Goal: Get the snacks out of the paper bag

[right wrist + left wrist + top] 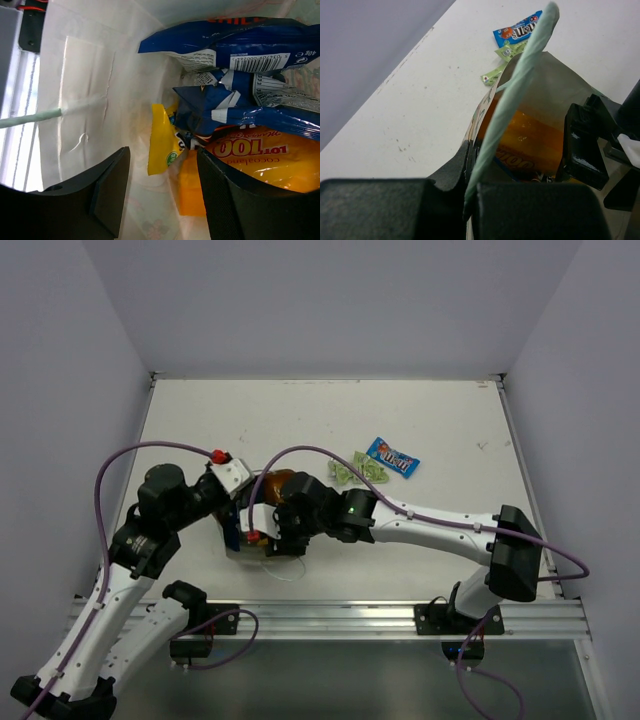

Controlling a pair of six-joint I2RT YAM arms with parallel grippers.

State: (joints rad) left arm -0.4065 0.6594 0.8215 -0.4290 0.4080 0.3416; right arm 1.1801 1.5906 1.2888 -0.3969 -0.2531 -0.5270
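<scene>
While the left gripper (470, 194) clamped the rim of the paper bag (551, 82), left of centre in the top view, to hold it open, the right gripper (161, 192) sat inside, fingers spread, above the yellow candy pack (162, 142).

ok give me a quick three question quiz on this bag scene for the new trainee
1. True or false: the blue M&M's pack lies on the table, outside the paper bag.
2. The left gripper is shut on: A) the paper bag's rim B) the blue M&M's pack C) nothing.
3. Fill in: the right gripper, reaching inside the paper bag, has its jaws ____.
Key: 1 true; 2 A; 3 open.
</scene>
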